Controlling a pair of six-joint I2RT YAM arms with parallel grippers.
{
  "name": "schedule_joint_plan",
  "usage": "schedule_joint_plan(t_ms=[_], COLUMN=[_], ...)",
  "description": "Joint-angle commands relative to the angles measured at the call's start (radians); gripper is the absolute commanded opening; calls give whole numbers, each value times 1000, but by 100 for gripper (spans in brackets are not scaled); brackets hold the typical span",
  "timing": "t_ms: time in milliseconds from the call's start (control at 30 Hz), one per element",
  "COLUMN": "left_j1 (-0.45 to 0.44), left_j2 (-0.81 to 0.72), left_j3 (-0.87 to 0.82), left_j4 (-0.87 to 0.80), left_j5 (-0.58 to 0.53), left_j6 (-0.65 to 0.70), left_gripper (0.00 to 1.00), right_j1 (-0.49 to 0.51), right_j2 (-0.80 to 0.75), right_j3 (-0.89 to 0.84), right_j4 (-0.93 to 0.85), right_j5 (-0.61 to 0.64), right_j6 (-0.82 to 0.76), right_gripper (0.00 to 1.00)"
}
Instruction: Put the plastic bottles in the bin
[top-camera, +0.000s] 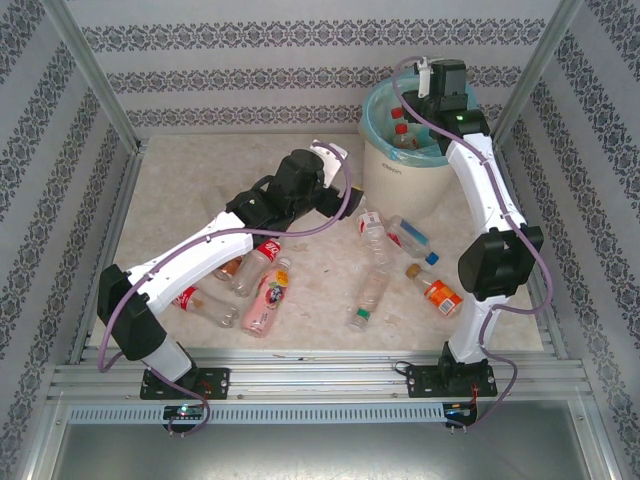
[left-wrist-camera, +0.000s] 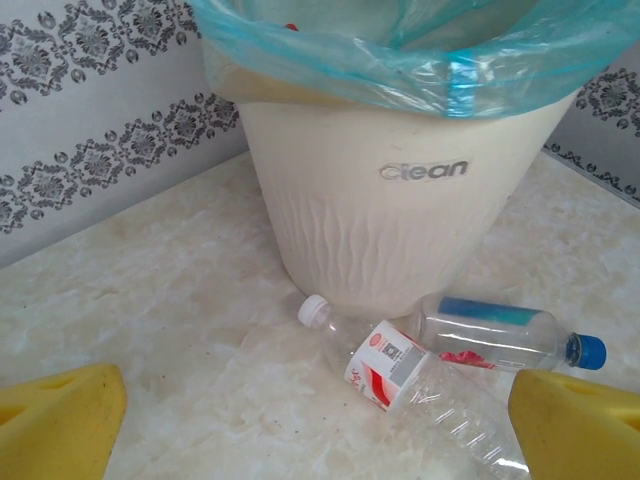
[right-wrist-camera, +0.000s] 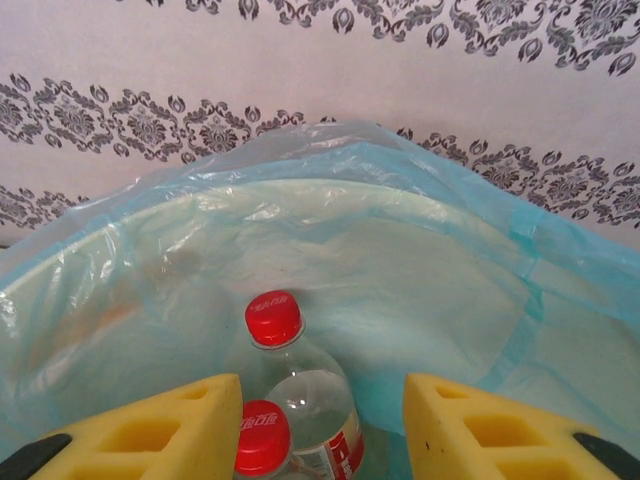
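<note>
On the marbled tabletop (top-camera: 180, 190) between patterned walls (top-camera: 300, 40), plastic bottles (top-camera: 268, 300) lie scattered, left hand (left-wrist-camera: 318, 420) wide, right hand (right-wrist-camera: 320, 420) parted above bin (top-camera: 395, 175).

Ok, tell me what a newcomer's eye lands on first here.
The round off-white plastic bin with a turquoise bag liner stands at the back right of the marbled table, the right gripper open above red-capped clear bottles inside it. Small plastic bottles, clear, pink and orange, lie strewn across its middle.

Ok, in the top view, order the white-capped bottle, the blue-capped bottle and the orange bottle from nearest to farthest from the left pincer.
1. White-capped bottle, just right of it.
2. Blue-capped bottle, further right.
3. Orange bottle, farthest right, toward the near edge.
</note>
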Motion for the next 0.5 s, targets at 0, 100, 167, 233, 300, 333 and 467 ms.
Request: schedule_joint_plan(t_ms=[0,100,167,233,300,333,467], left_j1=[31,50,63,74,79,82,96], left_j2=[-27,-34,-42,-47,-53,-58,-92], left_j3=[26,39,43,44,45,44,27], left_j4=[-70,-110,-135,-163,-199,-218,-325], left_j5=[15,15,24,37,31,27,-7], left_j6=[-28,-40,-57,-76,-102,-110,-122], left_gripper=[98,98,97,97,96,96,94], right_j1=[16,37,56,81,109,125,204], right_j2=[-32,-61,-90,-130,-182,-206,-319], right_j3=[56,101,120,114,88,70,-39], right_j4=[-42,-65,-78,-77,-71,-65,-29], right_j5=[-26,-31,-33,-32,-26,-24,-24], right_j6=[19,18,14,11,4,2,-14], right_gripper=[46,46,46,47,47,47,47])
